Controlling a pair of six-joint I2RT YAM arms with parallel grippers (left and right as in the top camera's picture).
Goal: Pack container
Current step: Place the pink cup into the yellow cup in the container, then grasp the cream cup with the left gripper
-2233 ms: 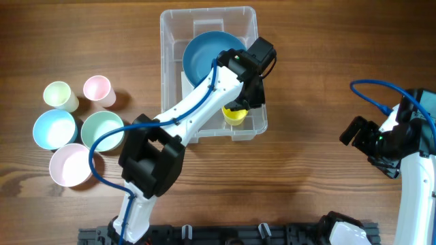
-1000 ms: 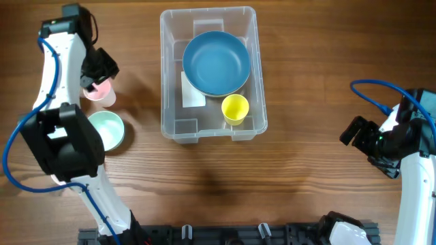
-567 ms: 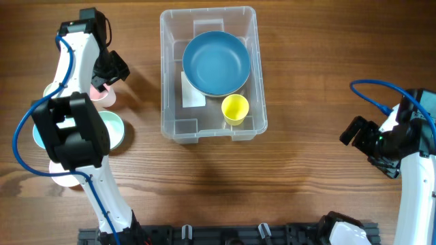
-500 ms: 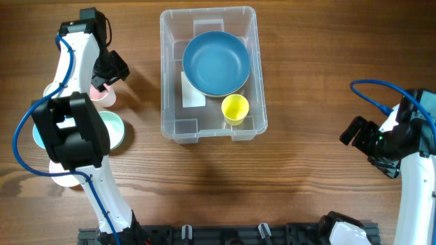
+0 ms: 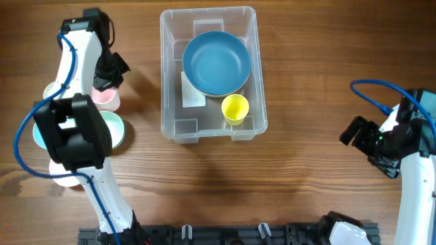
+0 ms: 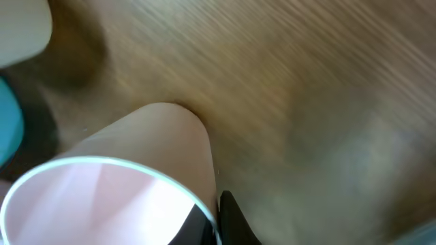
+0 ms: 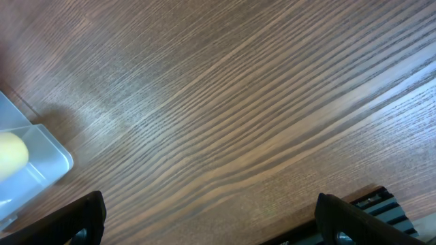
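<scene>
The container (image 5: pixel 167 82) is a large clear bin at the top centre. It holds a blue bowl (image 5: pixel 216 62), a yellow cup (image 5: pixel 235 109) and a white label (image 5: pixel 192 92). My left gripper (image 5: pixel 109 78) is at the far left, shut on the wall of a pink cup (image 5: pixel 107 100). In the left wrist view one finger is inside the pink cup's rim (image 6: pixel 136 170) and one outside, at my fingertips (image 6: pixel 216 221). My right gripper (image 5: pixel 357 133) is open and empty over bare wood at the right (image 7: pixel 211 218). A corner of the container (image 7: pixel 34 160) shows there.
Left of the container stand a pale green cup (image 5: pixel 51 90), a light blue bowl (image 5: pixel 37 133), a mint green bowl (image 5: pixel 114 129) and a pink bowl (image 5: pixel 61 178), partly hidden by my left arm. A dark rail runs along the table's front edge (image 5: pixel 225 235).
My left arm has swung from the container to the far left, leaving the yellow cup in the bin. It has come down on the pink cup, which has shifted slightly.
</scene>
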